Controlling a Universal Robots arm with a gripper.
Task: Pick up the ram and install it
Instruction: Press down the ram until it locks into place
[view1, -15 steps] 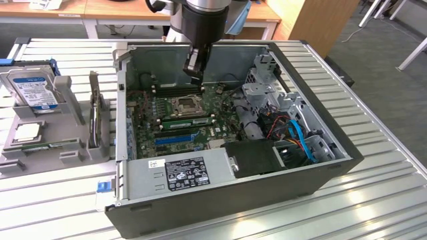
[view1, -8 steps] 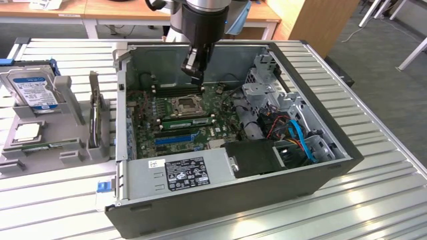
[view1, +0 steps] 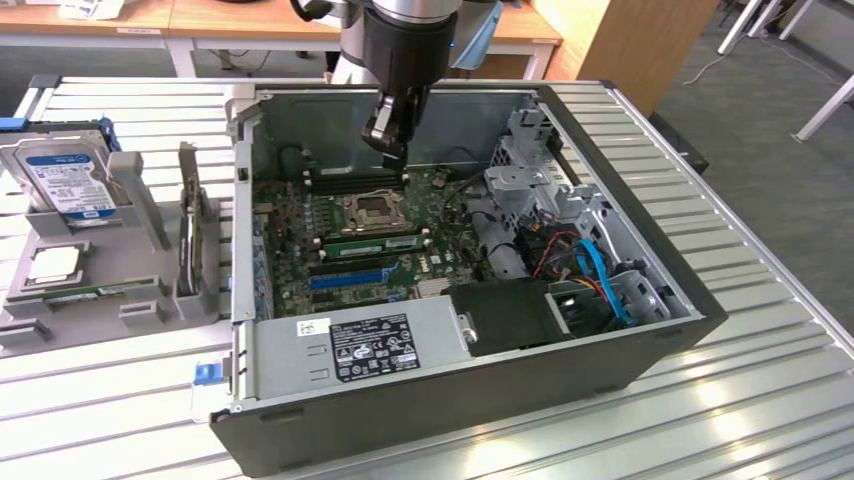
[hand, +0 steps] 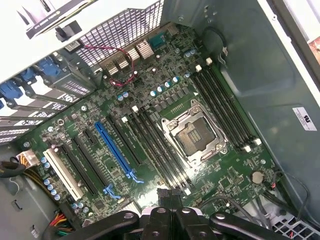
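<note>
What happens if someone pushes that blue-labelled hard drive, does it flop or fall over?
The hard drive looks like a metal box, so probably stiff and fairly heavy. It stands on edge in a grey holder, so a push would likely rock it, not topple it. Its smooth sides may be slippery.

A slatted metal table (view1: 747, 400) carries an open computer case (view1: 400, 420) and a grey parts holder (view1: 134, 290).

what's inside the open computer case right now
Inside the computer case: a green motherboard with an empty CPU socket, black memory slots, a blue expansion slot, and a power supply. The gripper hangs above the slots. The power supply covers the board's near edge.
</note>
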